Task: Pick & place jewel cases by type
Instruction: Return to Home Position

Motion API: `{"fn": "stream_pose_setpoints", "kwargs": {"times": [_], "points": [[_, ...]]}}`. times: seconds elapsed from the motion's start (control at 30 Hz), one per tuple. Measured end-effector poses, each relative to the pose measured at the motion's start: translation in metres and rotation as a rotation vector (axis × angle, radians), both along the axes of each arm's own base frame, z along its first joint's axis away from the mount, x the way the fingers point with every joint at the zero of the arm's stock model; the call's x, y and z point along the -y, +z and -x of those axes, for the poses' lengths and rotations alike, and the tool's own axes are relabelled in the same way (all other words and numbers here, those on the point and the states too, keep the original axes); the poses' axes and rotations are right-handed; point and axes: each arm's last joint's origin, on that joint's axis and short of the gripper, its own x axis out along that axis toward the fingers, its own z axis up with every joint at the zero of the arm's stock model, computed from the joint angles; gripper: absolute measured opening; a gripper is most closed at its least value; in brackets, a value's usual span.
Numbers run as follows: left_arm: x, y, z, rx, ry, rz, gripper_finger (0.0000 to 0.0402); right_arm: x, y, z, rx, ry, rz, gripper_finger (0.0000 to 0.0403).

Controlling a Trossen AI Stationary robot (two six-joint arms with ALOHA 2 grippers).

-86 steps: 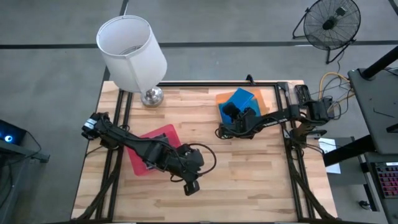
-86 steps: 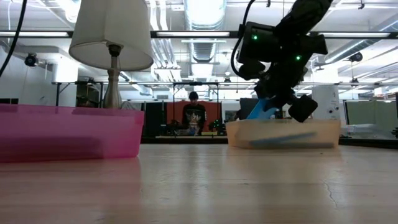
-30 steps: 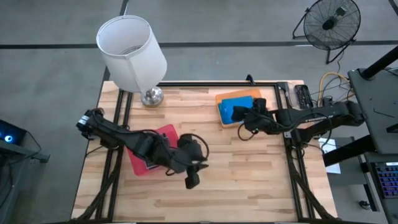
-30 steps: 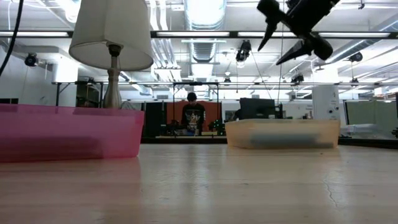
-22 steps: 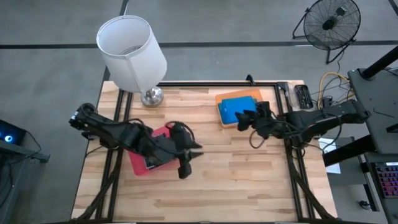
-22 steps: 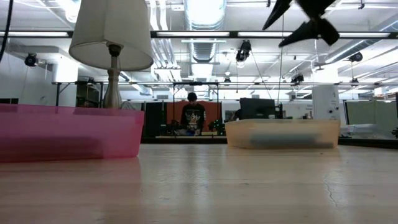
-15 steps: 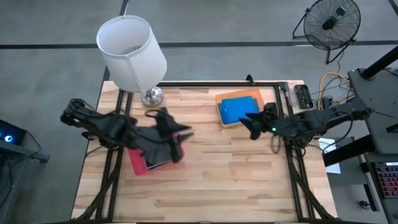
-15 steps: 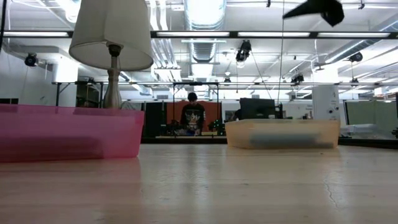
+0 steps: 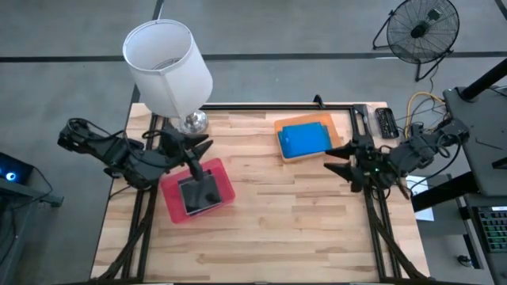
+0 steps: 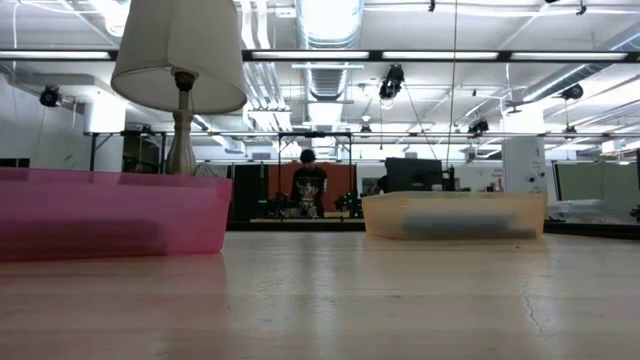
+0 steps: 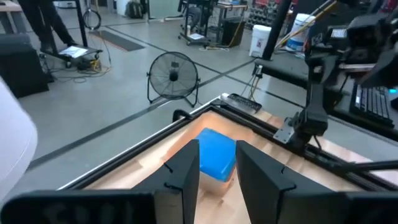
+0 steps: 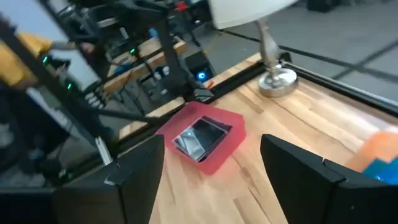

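Observation:
The pink tray [image 9: 170,198] at the table's left holds dark jewel cases [image 9: 198,192], also seen in the right wrist view as dark jewel cases [image 12: 199,138]. At the far right, blue jewel cases [image 9: 305,138] lie in the orange tray [image 9: 281,124]. My left gripper [image 9: 200,150] hovers open above the pink tray's far edge, with nothing between its fingers [image 11: 186,171]. My right gripper [image 9: 333,158] is raised by the table's right edge, wide open and holding nothing. Neither gripper shows in the low view.
A white-shaded lamp [image 9: 170,67] stands at the table's far left corner, its metal base [image 12: 277,81] beside the pink tray. Black frame rails run along the table's edges. Bare wood lies between the pink tray [image 10: 110,215] and the orange tray [image 10: 455,215]. A fan [image 11: 174,74] stands beyond the table.
Both arms have drawn back. My left gripper has gone up from the table's near middle toward the far left, over the pink tray. My right gripper has risen out of the low view and moved from the orange tray toward the right edge.

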Motion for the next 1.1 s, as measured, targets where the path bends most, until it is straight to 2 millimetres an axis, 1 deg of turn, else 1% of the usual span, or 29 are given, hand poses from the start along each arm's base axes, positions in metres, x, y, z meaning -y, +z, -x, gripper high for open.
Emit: {"fn": "stream_pose_setpoints", "kwargs": {"times": [0.1,0.23,0.33,0.4,0.6,0.73,0.8,0.87,0.93,1.03,1.1], "points": [[-0.003,-0.015,0.010,0.012,-0.010,0.007,0.0087,-0.004,0.001,0.003,-0.010,0.058,0.071,0.0259],[-0.005,-0.033,0.022,0.076,-0.033,0.023,0.0087,-0.012,0.001,0.006,-0.020,0.133,0.160,0.0253],[-0.005,-0.045,0.029,0.100,-0.067,-0.007,0.0087,-0.016,0.003,0.010,-0.002,0.183,0.207,0.0250],[-0.005,-0.051,0.034,0.107,-0.096,-0.024,0.0087,-0.017,0.005,0.015,0.013,0.219,0.226,0.0249],[-0.010,-0.063,0.049,0.123,-0.208,-0.019,0.0087,-0.015,0.009,0.036,0.074,0.315,0.236,0.0252],[-0.015,-0.067,0.062,0.142,-0.297,-0.011,0.0087,-0.010,0.004,0.047,0.090,0.352,0.234,0.0257],[-0.018,-0.071,0.068,0.157,-0.322,0.008,0.0087,-0.006,-0.001,0.052,0.098,0.354,0.204,0.0258],[-0.021,-0.076,0.074,0.177,-0.319,0.035,0.0087,-0.003,-0.005,0.055,0.103,0.344,0.189,0.0258],[-0.026,-0.081,0.078,0.195,-0.267,0.051,0.0087,0.001,-0.008,0.057,0.108,0.317,0.194,0.0256],[-0.029,-0.088,0.082,0.276,-0.175,0.159,0.0087,0.004,-0.007,0.060,0.123,0.309,0.173,0.0252],[-0.030,-0.095,0.084,0.263,-0.188,0.151,0.0087,0.004,-0.007,0.060,0.128,0.309,0.171,0.0250]]}}
